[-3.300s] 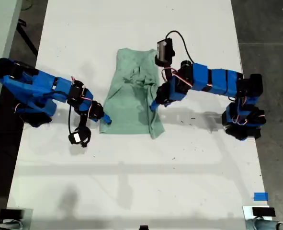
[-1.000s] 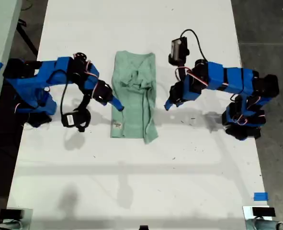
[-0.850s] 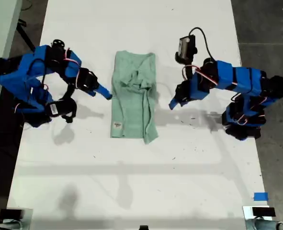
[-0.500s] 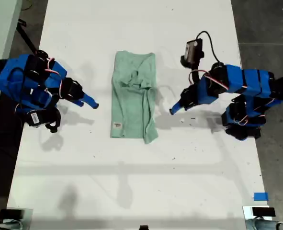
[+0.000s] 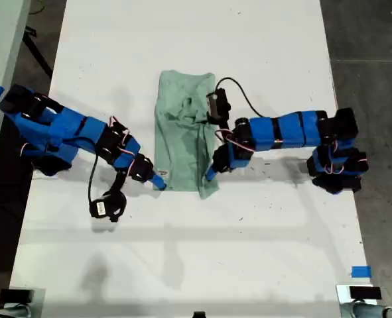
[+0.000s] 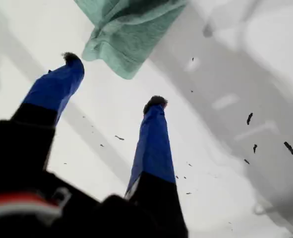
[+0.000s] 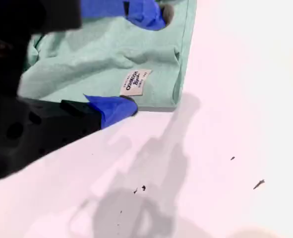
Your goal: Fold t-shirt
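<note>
On the exterior view's left, my second gripper (image 5: 157,181) was at the shirt's near left corner, jaws parted around the hem beside a small white label (image 7: 135,82), not yet closed on cloth. The shirt (image 5: 184,136) lay mid-desk, already folded lengthwise into a narrow strip (sleeves apparently tucked in, though somewhat rumpled near the collar end). On the exterior view's right, my first gripper (image 6: 114,79) hung with jaws wide apart just short of the near right corner, holding nothing. By my judgement the side folds were done; the crosswise fold, hem up toward the collar, remained.
</note>
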Available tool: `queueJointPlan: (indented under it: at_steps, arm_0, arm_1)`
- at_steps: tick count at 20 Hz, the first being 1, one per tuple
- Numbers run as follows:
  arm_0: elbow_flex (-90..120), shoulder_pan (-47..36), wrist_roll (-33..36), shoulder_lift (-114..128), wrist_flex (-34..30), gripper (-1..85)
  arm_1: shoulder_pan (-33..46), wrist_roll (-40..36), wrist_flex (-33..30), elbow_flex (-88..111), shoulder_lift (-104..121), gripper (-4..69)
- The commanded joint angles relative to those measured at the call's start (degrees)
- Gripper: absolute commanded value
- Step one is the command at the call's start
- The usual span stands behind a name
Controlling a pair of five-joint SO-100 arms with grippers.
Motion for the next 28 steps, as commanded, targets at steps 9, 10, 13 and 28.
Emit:
queueJointPlan:
  at_steps: [9, 10, 13, 28]
  arm_0:
    - [-5.1, -1.4, -1.1, -14.9, -5.4, 29.2]
    - [-5.4, -2.0, -1.1, -16.3, -5.4, 29.0]
    - [-9.1, -3.7, -1.1, -20.1, -3.3, 23.6]
    - [-17.4, -3.1, -1.6, -22.8, 3.7, 0.0]
  arm_1:
    - [-1.8, 1.8, -11.5, -6.9, -14.0, 22.7]
    - [-1.8, 2.3, -12.4, -6.9, -15.3, 17.4]
    - [-1.4, 4.9, -12.8, -7.3, -19.0, 2.5]
    - [-3.3, 5.4, -13.0, -10.3, -20.2, -1.2]
